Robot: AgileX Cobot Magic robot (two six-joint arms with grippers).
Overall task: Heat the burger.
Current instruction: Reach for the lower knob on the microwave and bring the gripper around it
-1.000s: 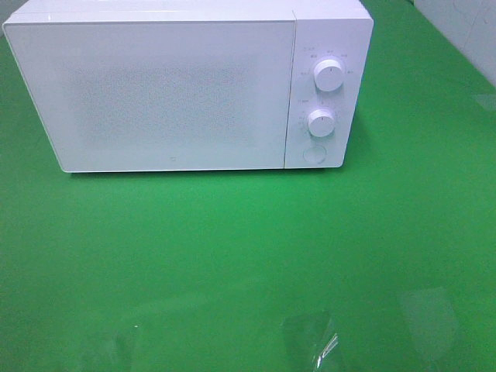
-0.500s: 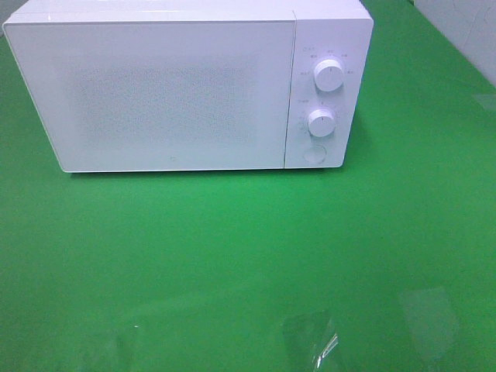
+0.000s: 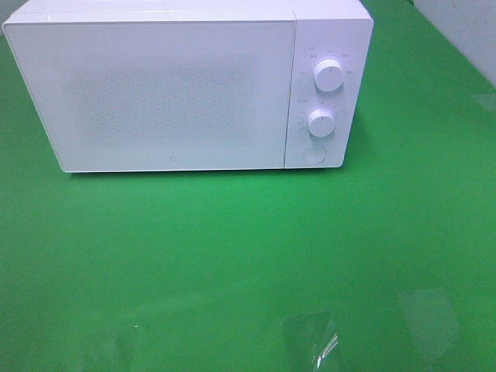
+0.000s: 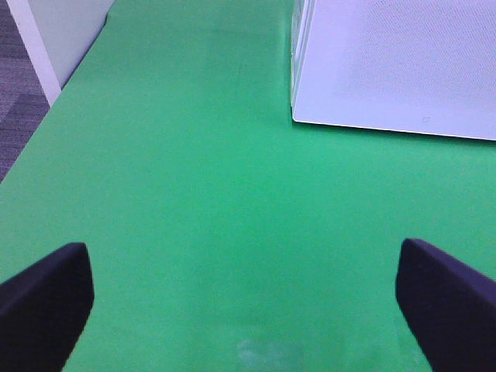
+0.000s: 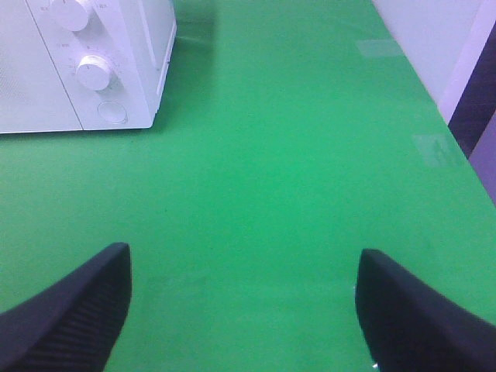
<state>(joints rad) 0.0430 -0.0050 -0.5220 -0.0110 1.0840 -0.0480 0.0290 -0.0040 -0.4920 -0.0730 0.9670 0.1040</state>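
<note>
Fingers [image 4: 46, 298] of the left end effector [image 4: 246, 302] stand spread wide, with nothing between them but bare green counter [image 4: 194, 194]. In its wrist view the near left corner of the microwave [image 4: 387, 62] lies well ahead.

In the high view the microwave [image 3: 186, 85] fills the upper left and centre of the frame. Its pale door [image 3: 155, 93] is closed flush. Right of the door sit the upper dial [image 3: 329, 75], the lower dial [image 3: 321, 122] and a round button [image 3: 314, 153] beneath them.

The right end effector [image 5: 244, 306] is likewise spread and empty over open counter, with the dial panel off in the upper left of its wrist view.

The burger shows in no view. It may be behind the frosted door or off frame, and I cannot tell which, so its facing and long axis cannot be read either.

My judgement is that no grasp is under way and both arms sit idle and apart from the oven. If the burger is outside, the next move calls for opening the door, likely with the round button. If it is inside, the next move calls for turning a dial with a firm, centred pinch.
</note>
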